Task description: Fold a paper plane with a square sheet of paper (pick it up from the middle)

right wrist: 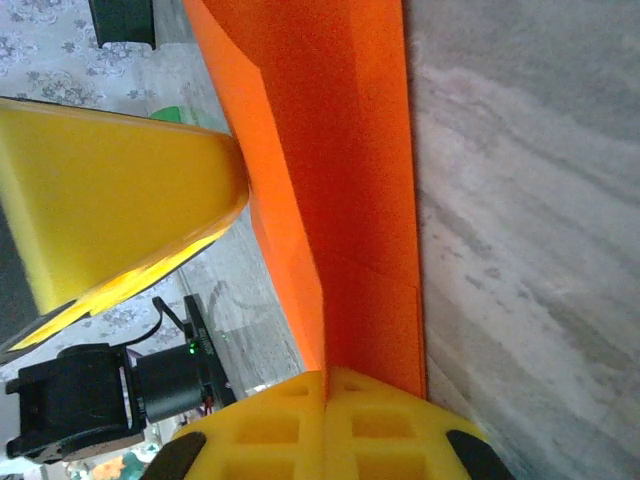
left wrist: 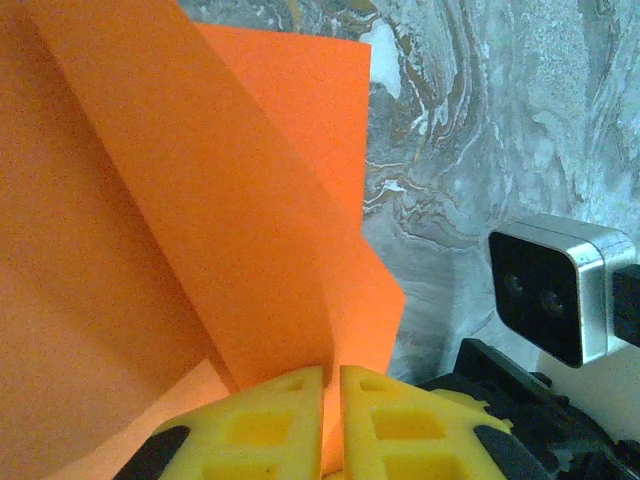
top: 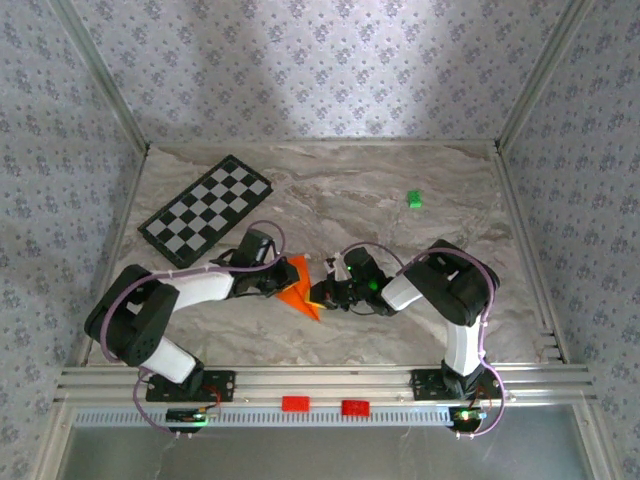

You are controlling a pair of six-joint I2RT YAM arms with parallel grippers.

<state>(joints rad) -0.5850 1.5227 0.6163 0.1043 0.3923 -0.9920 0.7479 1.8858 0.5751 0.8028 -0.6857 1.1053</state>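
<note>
Folded orange sheet (top: 298, 292) sat centre frame, above marbled surface (top: 350, 190), between both claws. Left claw (left wrist: 332, 378) slightly open at one edge. Right claw (right wrist: 325, 380) clamped on opposite edge. Checkered board (top: 207, 210) lay upper left.

Robot test cell: aluminium rail frame (top: 320, 378), patterned panel walls (top: 320, 70), marble-print tabletop (top: 340, 185).

Orange paper (top: 297, 292): outline partly hidden by left gripper (top: 272, 283), right gripper (top: 325, 294); cropped at left, top edges in left wrist view. Green block (top: 413, 199): too small for shape detail.
</note>
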